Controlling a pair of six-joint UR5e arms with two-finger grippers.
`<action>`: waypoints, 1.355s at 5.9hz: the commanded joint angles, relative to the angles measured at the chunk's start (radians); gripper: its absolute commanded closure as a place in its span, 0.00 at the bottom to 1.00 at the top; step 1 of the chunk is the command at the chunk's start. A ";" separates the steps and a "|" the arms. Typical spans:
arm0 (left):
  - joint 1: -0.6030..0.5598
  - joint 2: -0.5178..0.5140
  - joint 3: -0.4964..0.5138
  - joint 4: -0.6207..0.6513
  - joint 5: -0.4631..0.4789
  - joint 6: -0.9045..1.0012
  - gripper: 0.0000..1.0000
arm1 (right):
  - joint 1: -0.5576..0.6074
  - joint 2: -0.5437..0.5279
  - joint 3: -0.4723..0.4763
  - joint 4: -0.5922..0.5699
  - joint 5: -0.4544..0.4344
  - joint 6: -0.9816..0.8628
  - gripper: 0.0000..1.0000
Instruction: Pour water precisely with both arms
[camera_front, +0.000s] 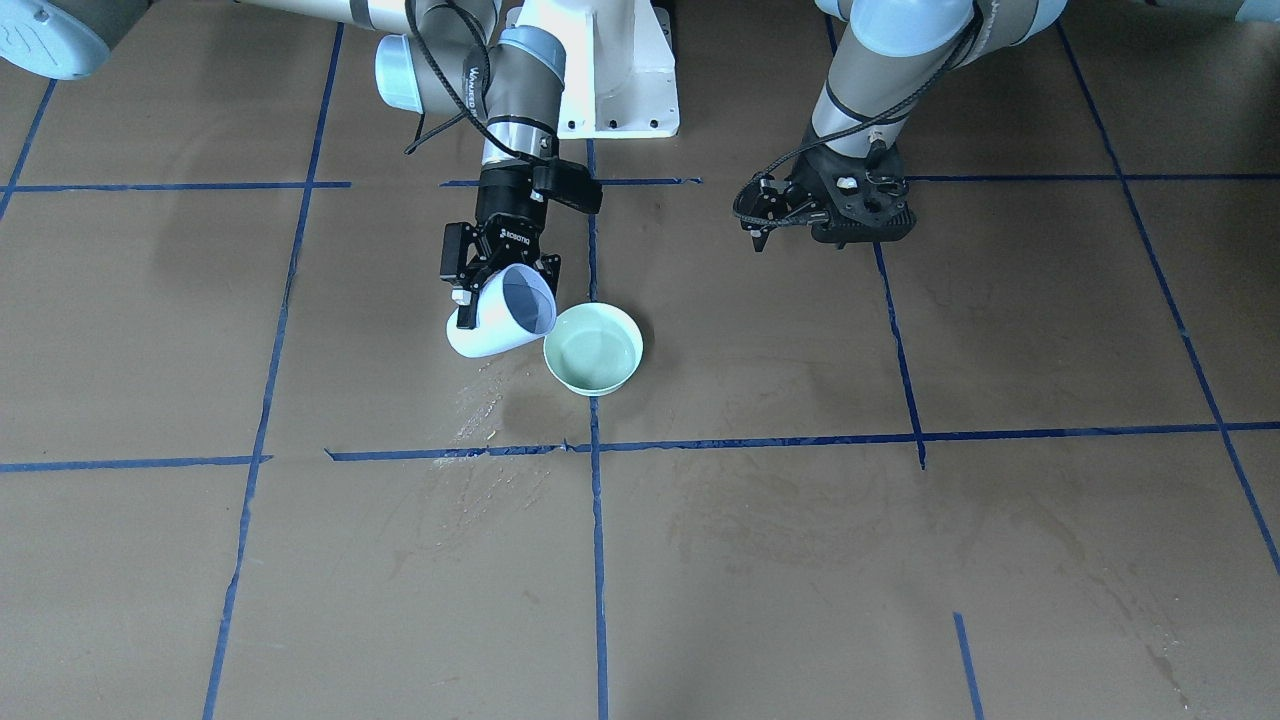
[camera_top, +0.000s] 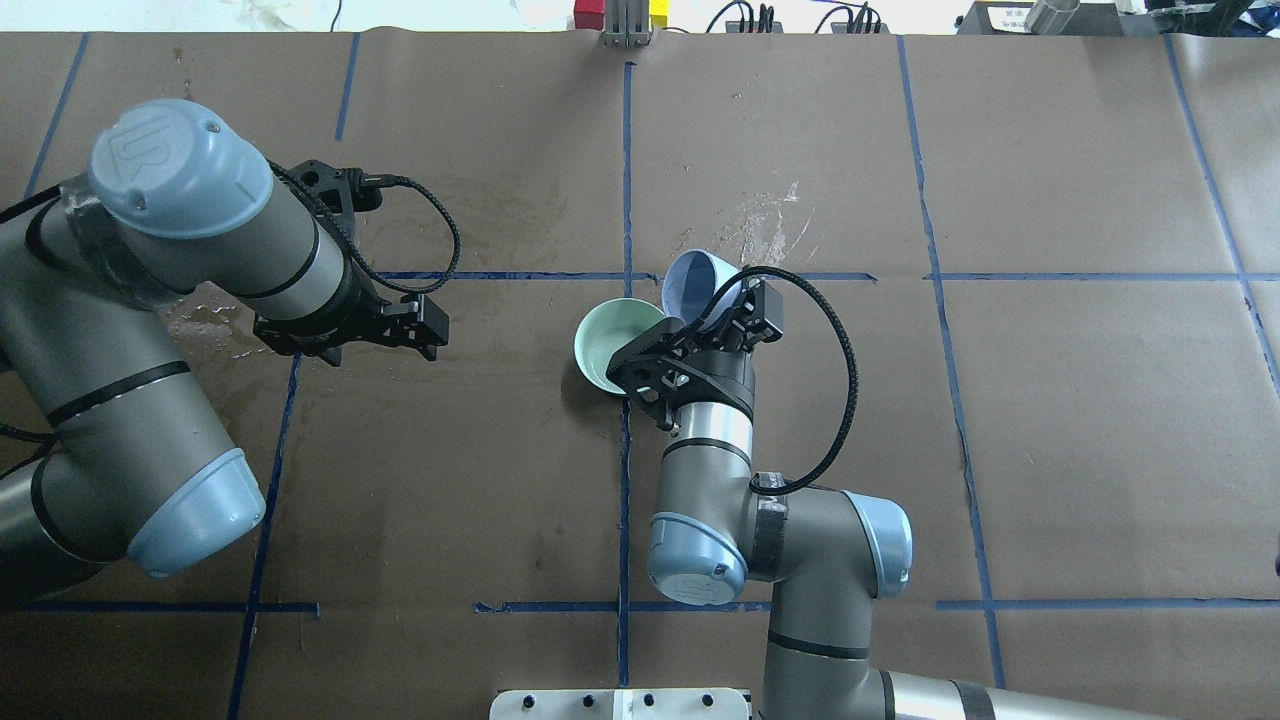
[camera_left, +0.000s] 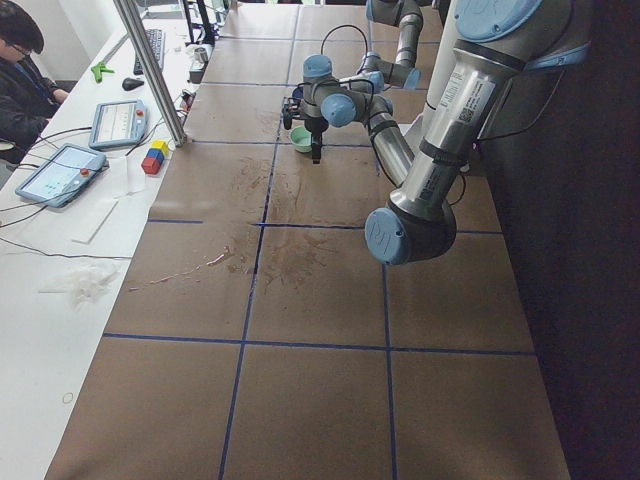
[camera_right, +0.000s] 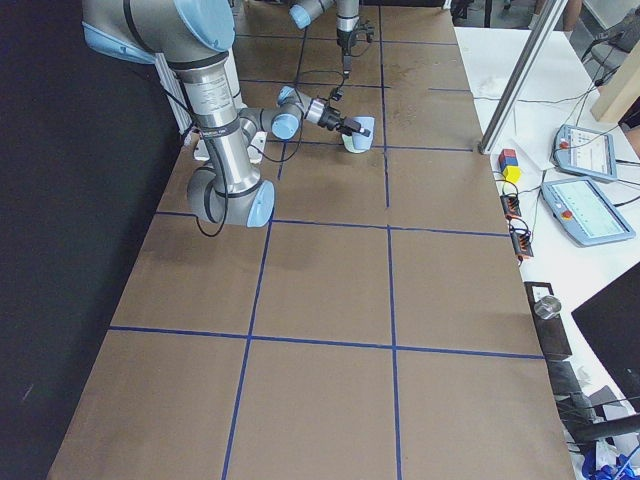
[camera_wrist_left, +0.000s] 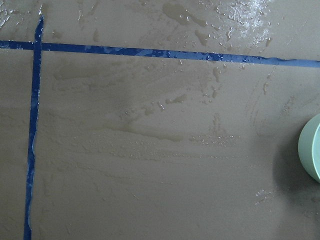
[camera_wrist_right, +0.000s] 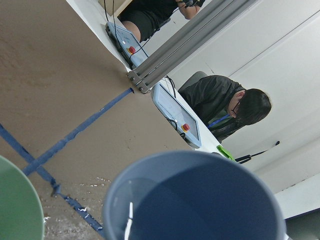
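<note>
My right gripper (camera_front: 505, 295), marked ROBOTIQ, is shut on a pale blue cup (camera_front: 515, 310). It holds the cup tilted, with the mouth over the rim of a pale green bowl (camera_front: 593, 385) on the table. In the overhead view the cup (camera_top: 695, 285) is just right of the bowl (camera_top: 605, 345). The right wrist view shows the cup's inside (camera_wrist_right: 200, 200) and the bowl's edge (camera_wrist_right: 15, 212). No water shows in the bowl (camera_front: 598, 350). My left gripper (camera_front: 760, 212), cabled, is open and empty, well away from the bowl. It also shows in the overhead view (camera_top: 435, 328).
Wet streaks (camera_front: 480, 400) lie on the brown paper beside the bowl, and wet patches (camera_wrist_left: 175, 135) under the left wrist. The white pedestal (camera_front: 620, 90) stands behind the cup. Blue tape lines cross the table. An operator (camera_wrist_right: 235, 107) and tablets sit beyond the far edge.
</note>
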 joint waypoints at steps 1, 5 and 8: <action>-0.001 0.000 -0.002 0.000 0.000 0.001 0.00 | -0.001 0.005 -0.014 -0.021 -0.017 -0.077 1.00; -0.001 0.001 -0.001 -0.002 0.000 0.002 0.00 | -0.001 0.017 -0.051 -0.021 -0.036 -0.181 1.00; -0.001 -0.001 -0.004 -0.002 0.000 0.001 0.00 | -0.001 0.017 -0.050 -0.021 -0.036 -0.181 1.00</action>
